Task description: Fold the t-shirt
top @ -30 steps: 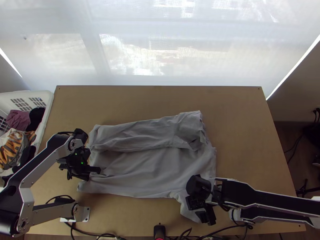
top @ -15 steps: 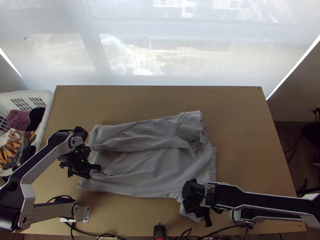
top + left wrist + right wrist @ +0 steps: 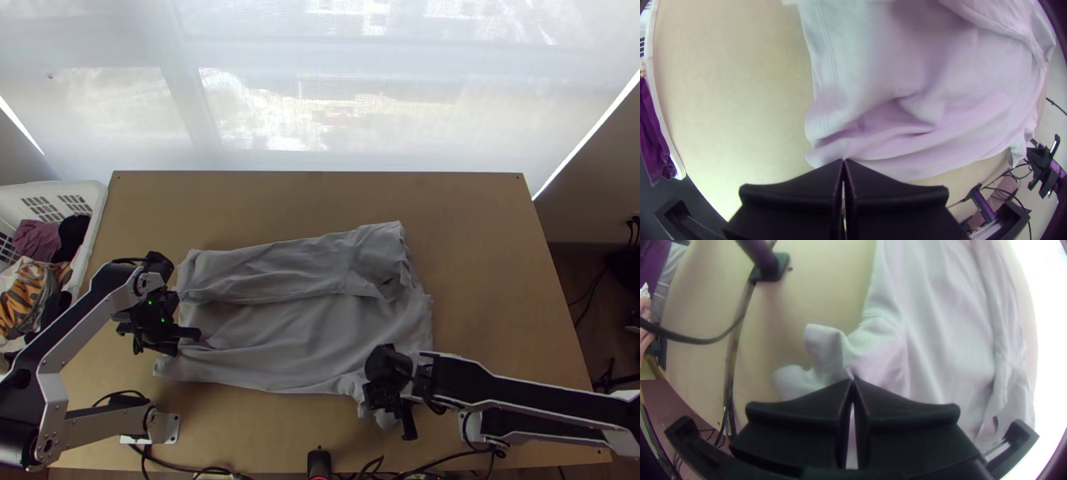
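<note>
The grey t-shirt (image 3: 296, 328) lies on the table, its far side folded over in a band, the near layer lightly creased. At its left end is my left gripper (image 3: 192, 340); in the left wrist view the left gripper (image 3: 843, 161) is closed on the shirt's (image 3: 915, 133) corner by the hem. My right gripper (image 3: 396, 420) is at the near right part, over the sleeve. In the right wrist view the right gripper (image 3: 852, 378) is closed on a pinch of the sleeve fabric (image 3: 824, 346), which bunches up around the fingertips.
A white basket (image 3: 94, 216) with assorted clothes stands at the table's left edge. Black cables run along the near edge of the wooden table (image 3: 480, 240), by a small black mount (image 3: 318, 462). Bare wood lies beyond the shirt and to its right.
My right gripper has moved a little to the left, and the sleeve has drawn up and bunched beneath it. The left gripper has shifted very slightly away from the near edge with the corner.
</note>
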`<act>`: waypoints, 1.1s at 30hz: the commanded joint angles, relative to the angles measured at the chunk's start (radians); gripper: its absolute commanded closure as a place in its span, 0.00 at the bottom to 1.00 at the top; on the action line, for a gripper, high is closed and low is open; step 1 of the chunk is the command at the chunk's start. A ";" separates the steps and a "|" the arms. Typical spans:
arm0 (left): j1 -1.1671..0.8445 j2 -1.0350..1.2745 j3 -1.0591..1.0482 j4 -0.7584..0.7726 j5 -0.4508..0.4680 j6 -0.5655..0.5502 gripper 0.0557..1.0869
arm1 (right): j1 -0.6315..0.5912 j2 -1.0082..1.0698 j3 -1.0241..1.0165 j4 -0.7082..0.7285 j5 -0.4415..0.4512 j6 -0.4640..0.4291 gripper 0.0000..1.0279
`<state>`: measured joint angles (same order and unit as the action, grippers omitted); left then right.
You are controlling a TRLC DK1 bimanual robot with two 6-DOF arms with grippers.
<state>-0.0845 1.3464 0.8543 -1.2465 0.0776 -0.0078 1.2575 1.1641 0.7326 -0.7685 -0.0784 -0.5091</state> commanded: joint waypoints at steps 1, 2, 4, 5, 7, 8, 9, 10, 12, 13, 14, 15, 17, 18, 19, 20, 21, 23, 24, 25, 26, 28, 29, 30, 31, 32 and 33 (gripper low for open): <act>0.019 -0.046 0.032 -0.014 0.001 0.005 0.97 | -0.185 -0.026 0.129 -0.018 0.008 -0.066 0.97; 0.025 -0.055 0.038 -0.016 -0.001 0.005 0.97 | -0.221 -0.024 0.152 -0.023 0.008 -0.082 0.97; 0.035 -0.073 0.054 -0.016 -0.001 0.006 0.97 | -0.282 -0.014 0.192 -0.032 0.008 -0.108 0.97; 0.045 -0.081 0.061 -0.016 -0.001 0.006 0.97 | -0.311 -0.009 0.209 -0.032 0.008 -0.117 0.97; 0.060 -0.092 0.086 -0.016 -0.001 0.006 0.97 | -0.363 0.006 0.238 -0.034 0.008 -0.131 0.97; 0.071 -0.095 0.098 -0.014 -0.002 0.011 0.97 | -0.386 0.011 0.252 -0.034 0.006 -0.134 0.97; 0.077 -0.098 0.112 -0.014 -0.002 0.012 0.97 | -0.403 0.016 0.264 -0.035 0.008 -0.135 0.97; 0.084 -0.099 0.123 -0.013 -0.002 0.012 0.97 | -0.415 0.019 0.272 -0.034 0.006 -0.135 0.97; 0.092 -0.101 0.146 -0.011 -0.002 0.014 0.97 | -0.440 0.023 0.286 -0.034 0.006 -0.134 0.97; 0.094 -0.101 0.155 -0.011 -0.002 0.014 0.97 | -0.451 0.023 0.289 -0.034 0.006 -0.134 0.97; 0.094 -0.101 0.163 -0.013 -0.002 0.015 0.97 | -0.461 0.023 0.294 -0.034 0.006 -0.134 0.97; 0.094 -0.104 0.170 -0.013 -0.002 0.015 0.97 | -0.474 0.025 0.298 -0.034 0.006 -0.134 0.97; 0.094 -0.108 0.186 -0.013 -0.002 0.015 0.97 | -0.503 0.026 0.307 -0.029 0.006 -0.131 0.97; 0.094 -0.112 0.193 -0.013 -0.002 0.019 0.97 | -0.520 0.026 0.314 -0.026 0.006 -0.129 0.97; 0.094 -0.115 0.201 -0.011 -0.002 0.023 0.97 | -0.533 0.029 0.318 -0.025 0.006 -0.128 0.97; 0.094 -0.115 0.210 -0.011 -0.002 0.025 0.97 | -0.546 0.032 0.324 -0.025 0.006 -0.126 0.97; 0.095 -0.115 0.219 -0.011 -0.002 0.026 0.97 | -0.560 0.036 0.329 -0.023 0.006 -0.126 0.97; 0.095 -0.115 0.241 -0.010 -0.002 0.029 0.97 | -0.575 0.043 0.340 -0.018 0.006 -0.126 0.97; 0.095 -0.113 0.253 -0.007 -0.002 0.031 0.97 | -0.586 0.049 0.347 -0.015 0.005 -0.128 0.97; 0.095 -0.110 0.265 -0.005 -0.002 0.031 0.97 | -0.598 0.057 0.357 -0.012 0.006 -0.131 0.97; 0.095 -0.105 0.279 -0.005 -0.002 0.031 0.97 | -0.607 0.068 0.370 -0.012 0.006 -0.132 0.97; 0.095 -0.096 0.301 -0.001 -0.002 0.031 0.97 | -0.633 0.092 0.396 -0.011 0.006 -0.138 0.97; 0.094 -0.092 0.313 0.001 -0.002 0.031 0.97 | -0.647 0.106 0.409 -0.005 0.006 -0.143 0.97; 0.094 -0.084 0.325 0.002 -0.002 0.032 0.97 | -0.658 0.120 0.421 0.001 0.006 -0.147 0.97; 0.092 -0.078 0.335 0.002 -0.002 0.032 0.97 | -0.668 0.132 0.430 0.009 0.006 -0.152 0.97; 0.089 -0.070 0.348 0.002 -0.002 0.034 0.97 | -0.681 0.147 0.444 0.014 0.005 -0.157 0.97; 0.088 -0.066 0.361 0.004 -0.002 0.037 0.97 | -0.688 0.164 0.458 0.014 0.005 -0.163 0.97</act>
<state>0.0086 1.2526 1.1400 -1.2503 0.0750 0.0231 0.6430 1.2537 1.1175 -0.7734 -0.0719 -0.6498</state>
